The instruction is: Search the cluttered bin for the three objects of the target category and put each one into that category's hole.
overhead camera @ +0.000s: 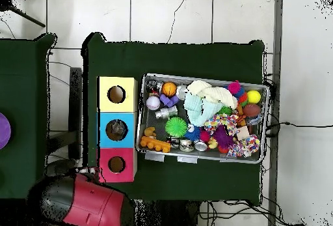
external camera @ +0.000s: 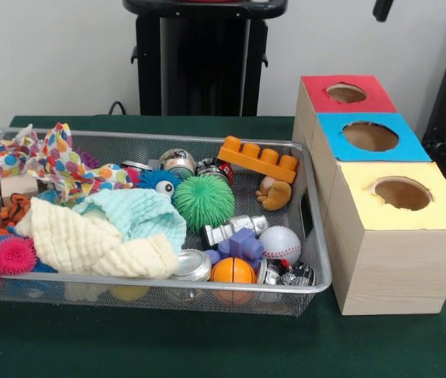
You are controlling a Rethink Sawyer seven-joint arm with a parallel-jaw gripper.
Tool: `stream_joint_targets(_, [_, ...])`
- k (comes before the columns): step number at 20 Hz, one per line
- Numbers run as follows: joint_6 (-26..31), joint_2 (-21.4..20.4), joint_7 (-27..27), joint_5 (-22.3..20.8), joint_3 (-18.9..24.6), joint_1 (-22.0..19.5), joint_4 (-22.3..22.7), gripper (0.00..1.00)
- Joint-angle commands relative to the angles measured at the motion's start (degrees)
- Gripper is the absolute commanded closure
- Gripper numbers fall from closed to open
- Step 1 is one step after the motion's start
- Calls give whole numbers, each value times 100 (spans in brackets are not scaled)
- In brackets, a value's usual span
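Red, blue, yellow box tops (external camera: 371,135)

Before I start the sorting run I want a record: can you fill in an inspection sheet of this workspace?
Surface: table under a dark green cloth.
Job's things: wire bin full of toys; three wooden boxes with holes, red, blue, yellow, in a row beside it.
Clutter: green spiky ball, orange brick, baseball, small basketball, cream cloth.
Gripper: in view; red arm drawn back.
Cables: black cable behind the table.
Surroundings: tiled floor, white wall.

White wall (external camera: 50,55), tiled floor (overhead camera: 169,15), green-covered table (external camera: 207,346).
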Motion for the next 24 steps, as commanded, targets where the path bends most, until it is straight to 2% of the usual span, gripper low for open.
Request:
stream_joint_targets(1, [675,-395,291,-635,-167,-506,-724,100])
stream_joint_targets(11, [-267,-567,-888,-1051,602,-1534,-294,100])
stream_joint_targets(17, [-1118,-590,-1689,-1409,1277,-2316,-36,100])
stream_joint_targets(21, [-1477,-604,-2170,-1642,1851,-2945,124,100])
stream_joint_targets(24, [-1826,-587,-2255,-1915,2211,-3313,207,100])
